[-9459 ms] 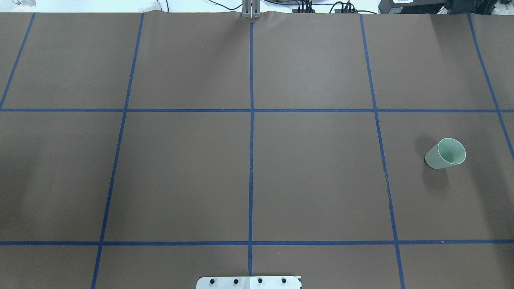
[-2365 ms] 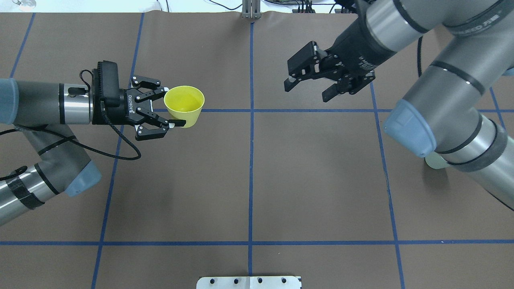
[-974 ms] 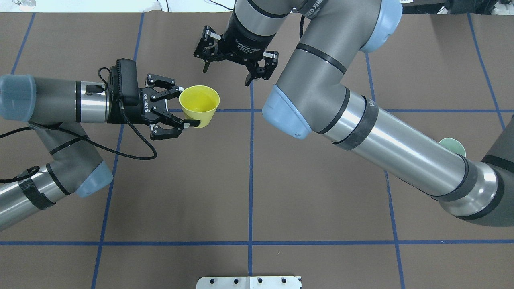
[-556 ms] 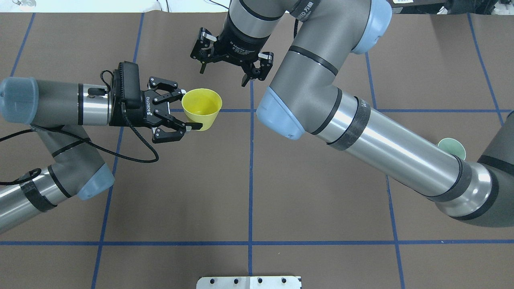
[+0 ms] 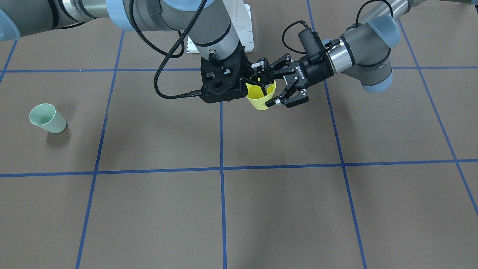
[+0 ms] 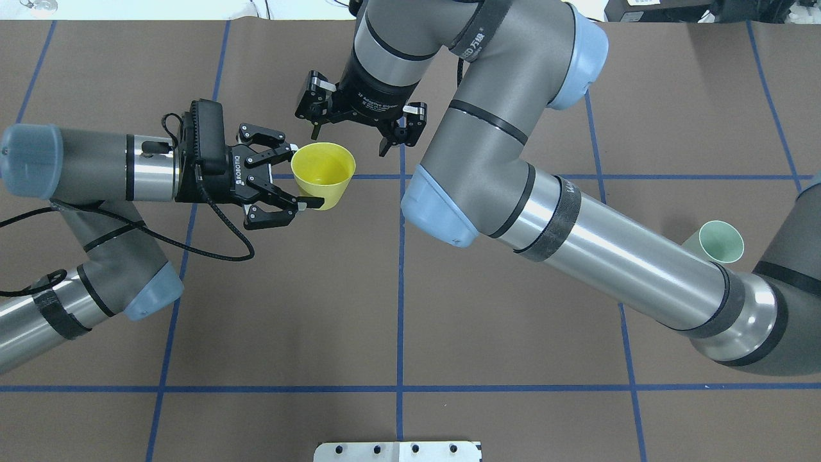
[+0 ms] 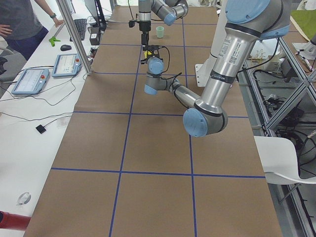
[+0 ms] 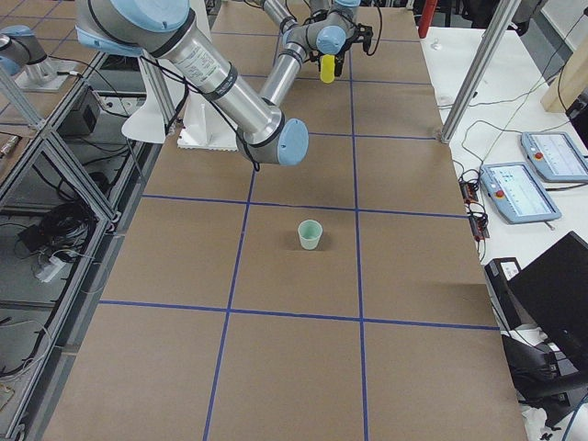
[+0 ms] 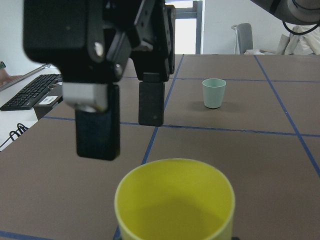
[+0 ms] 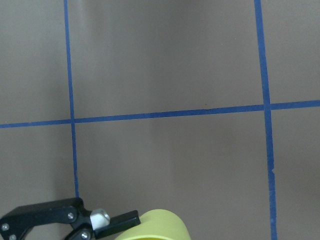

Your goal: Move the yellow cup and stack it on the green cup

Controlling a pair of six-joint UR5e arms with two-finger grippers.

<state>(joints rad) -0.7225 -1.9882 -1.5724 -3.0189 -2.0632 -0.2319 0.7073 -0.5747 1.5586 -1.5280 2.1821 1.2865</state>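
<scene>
Left gripper (image 6: 305, 175) pinches the yellow cup (image 6: 322, 170), a small tapered tumbler of bright plastic, by opposite sides of its wall, mouth up and seemingly clear of the brown paper-covered table (image 6: 288, 308). Just beyond the cup, the right gripper (image 6: 349, 141) hangs fingers-down and spread wide, gripping nothing; whether a finger grazes the rim I cannot tell. Farthest off, well apart on the robot's right side, the green cup (image 6: 718, 240), a pale mint plastic tumbler of like shape, stands upright. The step in hand looks like a hand-over. To do it well, the right gripper should probably settle with one finger inside the rim and one outside, on the side free of the left fingers, and squeeze gently, since thin plastic may flex. The left should let go only once that hold is firm. Count: one yellow cup, one green cup, two grippers.
</scene>
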